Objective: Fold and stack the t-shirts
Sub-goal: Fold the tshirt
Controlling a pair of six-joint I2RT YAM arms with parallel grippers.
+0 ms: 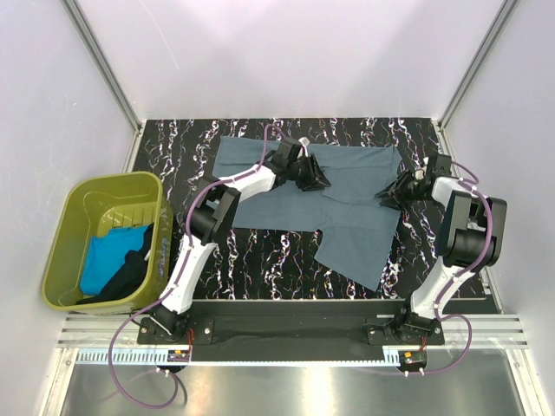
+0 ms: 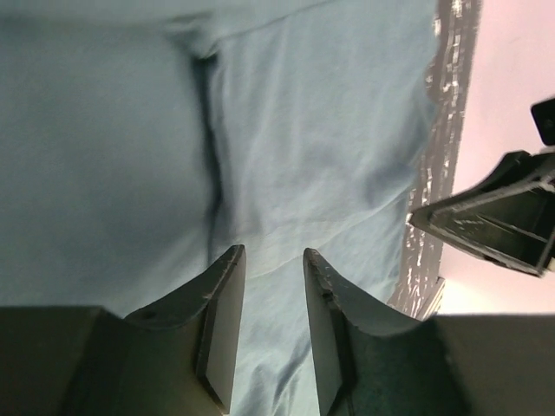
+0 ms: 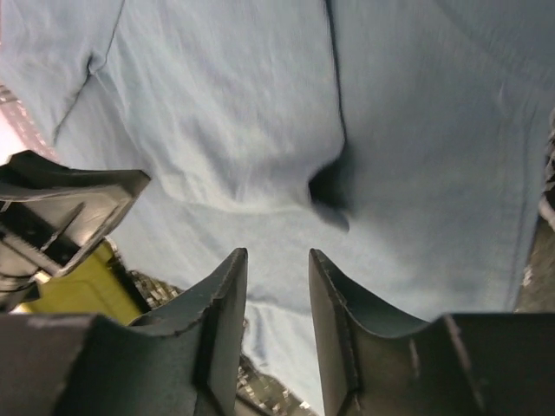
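Observation:
A slate grey-blue t-shirt lies spread on the black marbled table, with one flap reaching toward the near right. My left gripper hovers over its upper middle, jaws open, only cloth showing beyond the fingers. My right gripper hovers over the shirt's right part, also open with nothing between its jaws. The two grippers face each other across the shirt. A turquoise t-shirt and a black t-shirt lie crumpled in the tub.
The olive-green tub stands on the table's left end. Bare marbled table shows in front of the shirt and along the back. White walls enclose the far side and both flanks.

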